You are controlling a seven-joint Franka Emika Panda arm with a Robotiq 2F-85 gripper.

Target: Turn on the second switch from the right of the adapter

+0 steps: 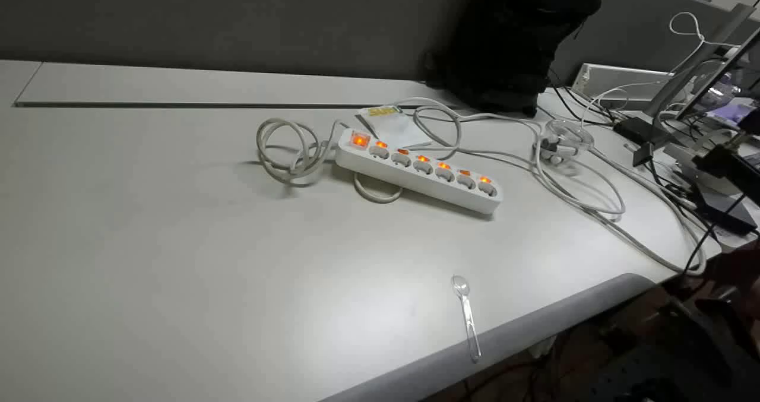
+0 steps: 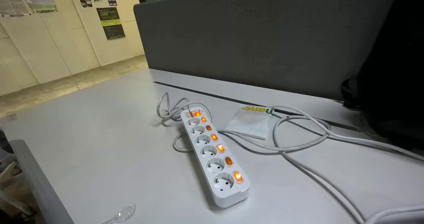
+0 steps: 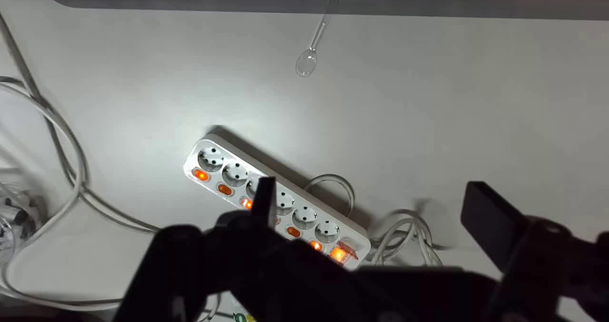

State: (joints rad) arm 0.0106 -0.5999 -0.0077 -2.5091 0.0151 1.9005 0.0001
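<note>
A long white plastic six-socket power strip [image 1: 415,182] lies slanted, sockets up, on a pale grey, dark-edged desk [image 1: 178,241]. The large square orange switch [image 1: 359,140] at one end of the strip glows. Beside the sockets runs a row of small oval orange switches [image 2: 220,148]; the small switch second from the right [image 1: 465,172], as counted in an exterior view, is unlit, while its neighbours on both sides shine. The black two-fingered claw [image 3: 371,191] has its fingers spread wide in the wrist view, where one finger [image 3: 263,200] hides part of the strip. A flat white packet with yellow and green lettering [image 2: 250,121] lies near the strip. A clear plastic spoon [image 1: 466,313] rests well apart from both, its handle end on the desk's dark edge. A bulky black bag [image 1: 516,40] stands before the dark grey partition [image 1: 208,22].
</note>
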